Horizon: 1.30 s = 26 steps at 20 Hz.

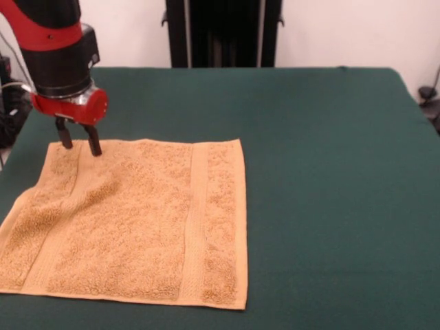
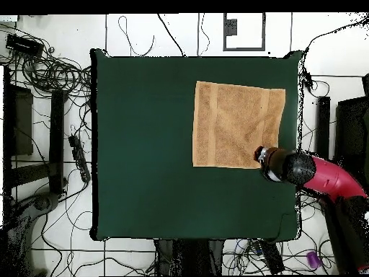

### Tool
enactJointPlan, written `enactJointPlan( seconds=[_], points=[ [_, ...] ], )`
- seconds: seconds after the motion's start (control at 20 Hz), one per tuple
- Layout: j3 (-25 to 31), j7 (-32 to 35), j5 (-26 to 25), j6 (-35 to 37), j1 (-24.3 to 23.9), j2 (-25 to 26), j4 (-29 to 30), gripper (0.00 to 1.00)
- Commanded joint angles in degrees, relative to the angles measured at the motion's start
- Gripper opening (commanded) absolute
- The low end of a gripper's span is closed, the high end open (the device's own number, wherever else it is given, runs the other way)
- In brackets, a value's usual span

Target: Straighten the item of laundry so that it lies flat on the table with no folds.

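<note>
The item of laundry point(image 1: 130, 220) is an orange-tan terry towel spread on the dark green table point(image 1: 323, 172), at the front left in the front view. It lies mostly flat, with a soft ridge running from its far left corner toward the middle and a slightly wavy left edge. In the overhead view the towel point(image 2: 236, 124) sits near the table's point(image 2: 144, 144) upper right. My gripper point(image 1: 79, 141) hovers at the towel's far left corner, its two dark fingers a little apart and holding nothing. From above, the gripper point(image 2: 259, 154) is at the towel's lower right corner.
The red and black arm point(image 2: 321, 177) reaches in from the right in the overhead view. Cables point(image 2: 58, 72) and dark equipment lie on the floor around the table. A black stand point(image 1: 220, 31) rises behind the table's far edge.
</note>
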Motion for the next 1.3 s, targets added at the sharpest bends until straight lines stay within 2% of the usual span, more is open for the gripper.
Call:
enactJointPlan(
  seconds=[0.05, 0.3, 0.75, 1.15, 1.3],
  points=[
    [2.47, 1.36, -0.85, -3.76, 2.14, 6.85, -0.95, 1.0],
    [2.19, 2.24, -0.89, -5.93, 2.36, 8.46, -1.34, 1.0],
    [2.77, 0.04, -1.66, -6.17, 1.91, 11.08, -5.11, 1.0],
    [2.12, 0.7, -2.16, -6.81, 2.74, 11.4, -5.61, 1.0],
    [1.08, 2.16, -3.03, -9.06, 3.61, 11.13, -5.58, 1.0]
  ],
)
